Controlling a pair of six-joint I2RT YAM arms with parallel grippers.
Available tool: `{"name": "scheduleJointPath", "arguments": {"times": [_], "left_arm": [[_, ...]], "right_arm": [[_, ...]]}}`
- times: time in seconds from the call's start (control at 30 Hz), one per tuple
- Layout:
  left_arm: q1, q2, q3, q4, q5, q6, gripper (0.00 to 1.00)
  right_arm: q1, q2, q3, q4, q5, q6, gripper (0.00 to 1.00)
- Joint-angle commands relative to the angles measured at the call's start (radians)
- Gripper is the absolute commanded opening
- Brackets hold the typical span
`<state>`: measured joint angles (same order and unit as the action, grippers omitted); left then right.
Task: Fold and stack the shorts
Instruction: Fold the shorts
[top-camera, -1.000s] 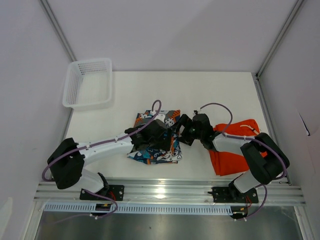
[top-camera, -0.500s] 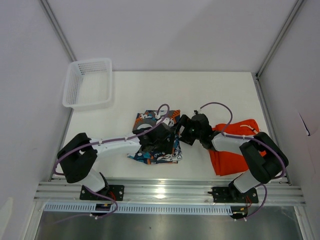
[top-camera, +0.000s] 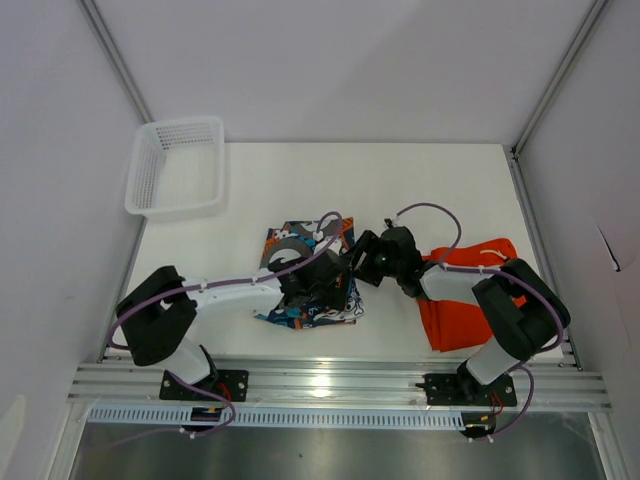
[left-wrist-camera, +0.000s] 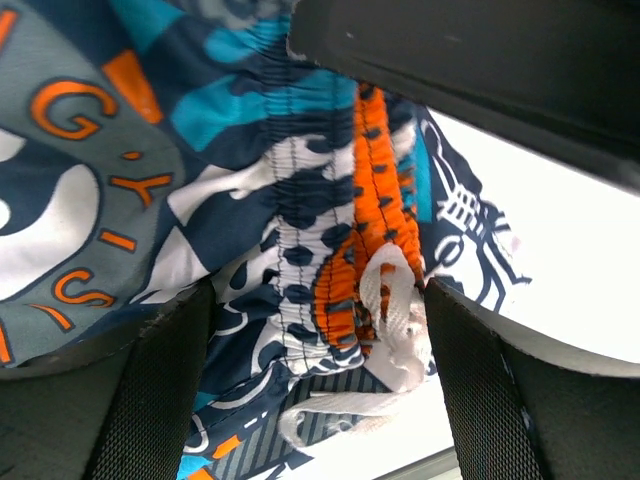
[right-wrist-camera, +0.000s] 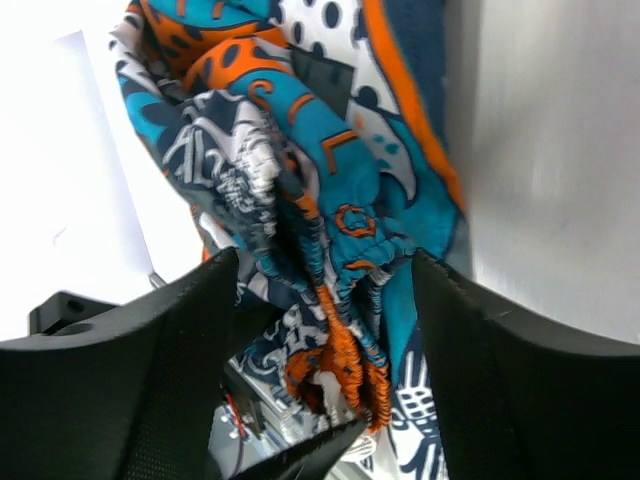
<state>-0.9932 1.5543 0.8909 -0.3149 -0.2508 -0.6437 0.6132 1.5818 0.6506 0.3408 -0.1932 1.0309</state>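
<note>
The patterned shorts (top-camera: 291, 240) lie bunched at the table's middle. My left gripper (top-camera: 335, 282) is low over their right part. In the left wrist view its fingers stand wide apart, the left gripper (left-wrist-camera: 318, 300) straddling the gathered waistband (left-wrist-camera: 300, 230) and the white drawstring (left-wrist-camera: 398, 318) without pinching them. My right gripper (top-camera: 358, 262) meets the same edge from the right. The right gripper (right-wrist-camera: 325, 265) is open, with a raised fold of the patterned shorts (right-wrist-camera: 330, 150) between its fingers. The orange shorts (top-camera: 470, 322) lie flat at the right, partly under the right arm.
A white mesh basket (top-camera: 178, 165) stands at the back left corner of the table. Both grippers are close together, nearly touching, over the patterned shorts. Bare white table (top-camera: 400, 180) stretches behind them.
The left gripper has come down lower over the right part of the patterned shorts. The right gripper has stayed at their right edge and its jaws have narrowed around the fold.
</note>
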Motion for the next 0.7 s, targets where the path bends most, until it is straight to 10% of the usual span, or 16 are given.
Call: {"name": "scheduleJointPath", "arguments": {"times": [0.0, 0.2, 0.47, 0.67], "left_arm": [[-0.016, -0.052, -0.023, 0.037, -0.021, 0.029, 0.86], [-0.025, -0.069, -0.049, 0.063, -0.010, 0.053, 0.85], [-0.025, -0.082, -0.078, 0.071, -0.021, 0.055, 0.82], [-0.025, -0.085, -0.089, 0.094, -0.002, 0.072, 0.78]], "right_arm": [[0.003, 0.044, 0.052, 0.085, -0.035, -0.015, 0.66], [0.005, 0.108, 0.067, 0.147, -0.072, -0.025, 0.59], [0.010, 0.159, 0.060, 0.182, -0.109, -0.042, 0.76], [0.011, 0.172, 0.050, 0.297, -0.149, -0.034, 0.44]]}}
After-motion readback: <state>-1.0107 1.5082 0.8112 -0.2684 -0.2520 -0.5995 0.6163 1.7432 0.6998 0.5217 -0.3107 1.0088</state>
